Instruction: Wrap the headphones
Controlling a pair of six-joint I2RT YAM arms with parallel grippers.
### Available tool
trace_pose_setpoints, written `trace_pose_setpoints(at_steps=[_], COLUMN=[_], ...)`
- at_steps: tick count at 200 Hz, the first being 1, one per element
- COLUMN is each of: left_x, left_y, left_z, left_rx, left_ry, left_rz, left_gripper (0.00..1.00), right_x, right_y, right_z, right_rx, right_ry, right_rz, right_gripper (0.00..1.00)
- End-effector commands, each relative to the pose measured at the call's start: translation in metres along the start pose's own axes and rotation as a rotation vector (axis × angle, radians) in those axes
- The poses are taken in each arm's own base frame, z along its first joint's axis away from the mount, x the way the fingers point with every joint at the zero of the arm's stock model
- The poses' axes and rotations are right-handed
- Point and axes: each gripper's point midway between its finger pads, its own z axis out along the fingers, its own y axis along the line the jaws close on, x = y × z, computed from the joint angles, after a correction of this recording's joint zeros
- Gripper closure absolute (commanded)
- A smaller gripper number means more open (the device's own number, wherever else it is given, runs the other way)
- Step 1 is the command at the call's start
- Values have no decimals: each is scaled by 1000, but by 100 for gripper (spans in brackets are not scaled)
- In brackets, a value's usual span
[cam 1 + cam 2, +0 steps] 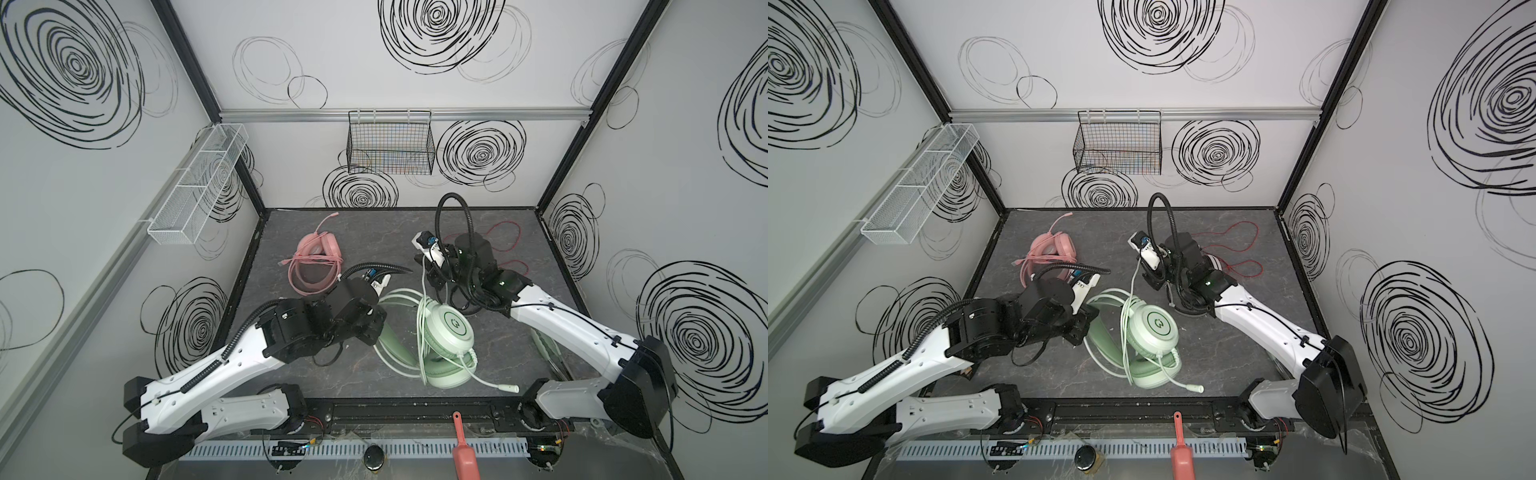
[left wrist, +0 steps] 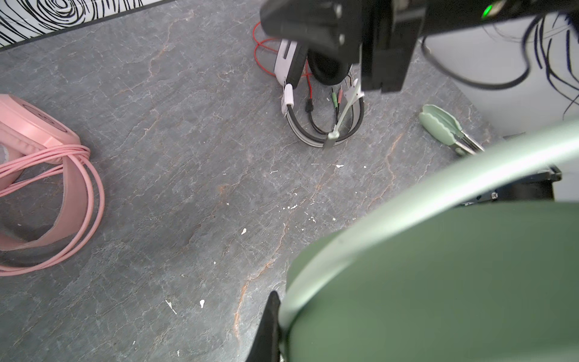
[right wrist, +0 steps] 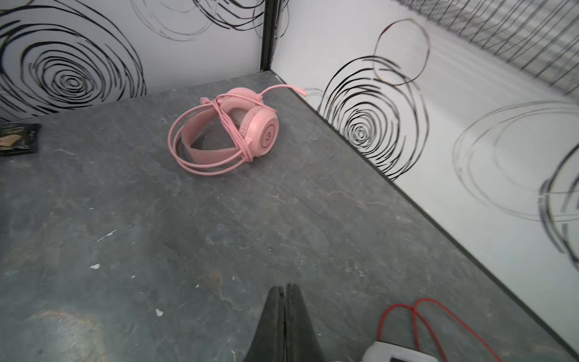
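The mint-green headphones (image 1: 451,328) (image 1: 1156,326) hang above the table's front middle, pale green cable looped round them. My left gripper (image 1: 376,328) (image 2: 279,313) is shut on their green headband (image 2: 438,282). My right gripper (image 1: 432,272) (image 3: 285,286) is shut on the pale green cable, held above the table. The cable's plug (image 2: 332,138) dangles below it. The pink headphones (image 1: 316,266) (image 3: 247,131) lie at the back left, pink cable wound round them. The white-and-black headphones (image 2: 291,62) sit under my right arm, with their red cable (image 1: 507,237) (image 3: 416,316) loose behind them.
Green tongs (image 2: 441,128) lie on the table right of the mint set. A black wire basket (image 1: 390,143) hangs on the back wall and a white mesh basket (image 1: 195,183) on the left wall. A salmon scoop (image 1: 465,453) rests past the front rail.
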Motion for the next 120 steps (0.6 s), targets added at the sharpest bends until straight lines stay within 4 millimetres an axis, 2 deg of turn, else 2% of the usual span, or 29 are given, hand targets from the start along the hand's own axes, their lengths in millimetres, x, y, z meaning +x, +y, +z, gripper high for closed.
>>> trace_pose_setpoints(at_steps=[1,17,46,59,89,120], left_x=[-34,-45,-74,-85,-102,-117], left_y=[-18,-15,-8,-4,-2,-3], left_z=[-20,-24,-39,-44,-55,-67], left_rx=[85,73,38,20,2,1], left_ry=[-119,-139,-198,-218,-243,-273], left_rz=[-47,-67,-107,-120,-124,-125], left_gripper=[100,100,100,100,100,100], right_x=[-10,-5,6,12,24,37], right_y=[10,21,52,64,78,86], right_z=[3,3,2,1,8,23], right_rx=[-66,-119,-285,-353,-456,-509], right_ry=[-69,-94,-187,-220,-216,-212], right_rz=[66,96,145,182,263,287], right_gripper=[100,96,90,83,74,74])
